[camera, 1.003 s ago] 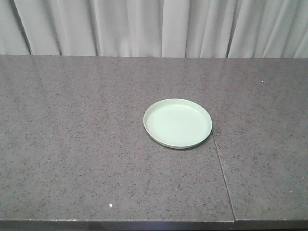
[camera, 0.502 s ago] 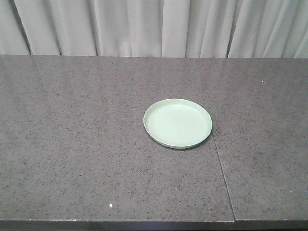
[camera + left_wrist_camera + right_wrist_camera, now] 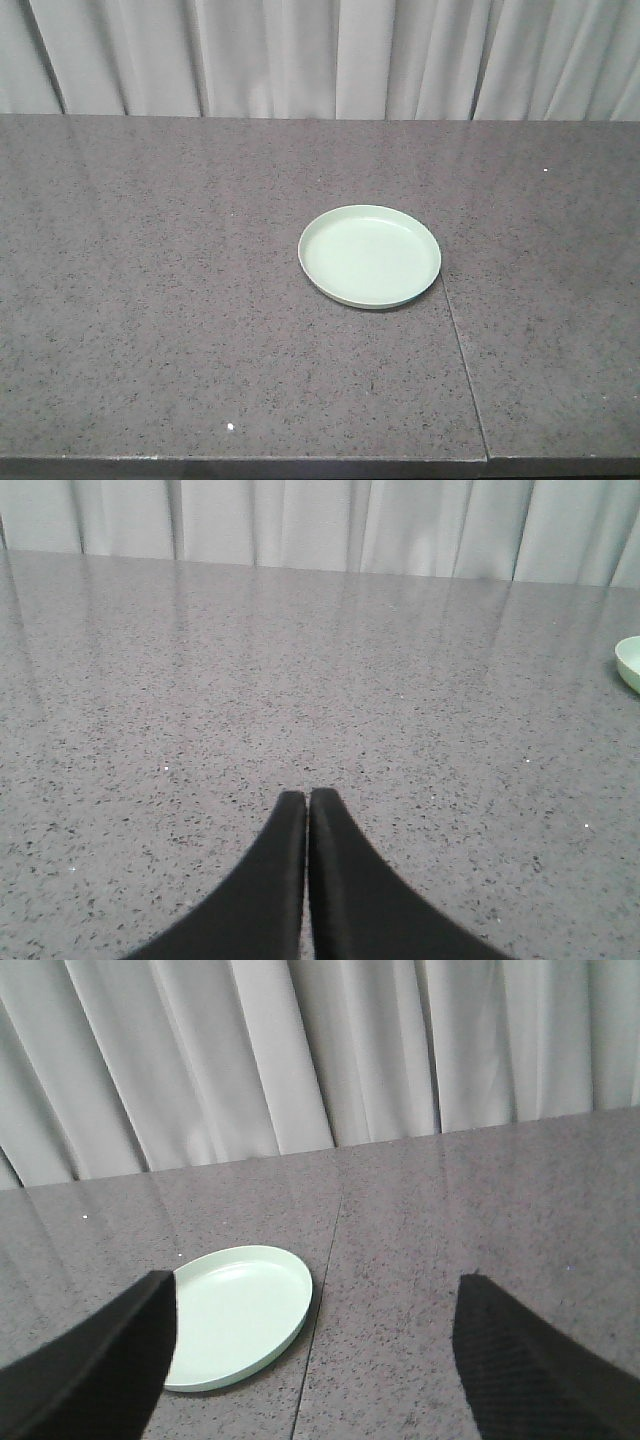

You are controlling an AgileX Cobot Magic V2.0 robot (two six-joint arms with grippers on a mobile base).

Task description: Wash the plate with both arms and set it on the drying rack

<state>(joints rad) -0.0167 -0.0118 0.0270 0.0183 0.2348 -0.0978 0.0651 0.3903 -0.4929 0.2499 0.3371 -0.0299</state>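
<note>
The pale mint-green plate (image 3: 369, 256) lies flat on the speckled grey stone counter, just left of a seam in the slab. No arm shows in the front view. In the left wrist view my left gripper (image 3: 306, 796) is shut with nothing in it, low over bare counter, and only the plate's rim (image 3: 630, 663) shows at the far right edge. In the right wrist view my right gripper (image 3: 315, 1295) is wide open above the counter, and the plate (image 3: 235, 1314) lies ahead, partly behind the left finger (image 3: 110, 1360). The drying rack is out of view.
A thin seam (image 3: 463, 365) runs through the counter (image 3: 150, 300) from just right of the plate to the front edge. Pale grey curtains (image 3: 320, 55) hang behind the counter's far edge.
</note>
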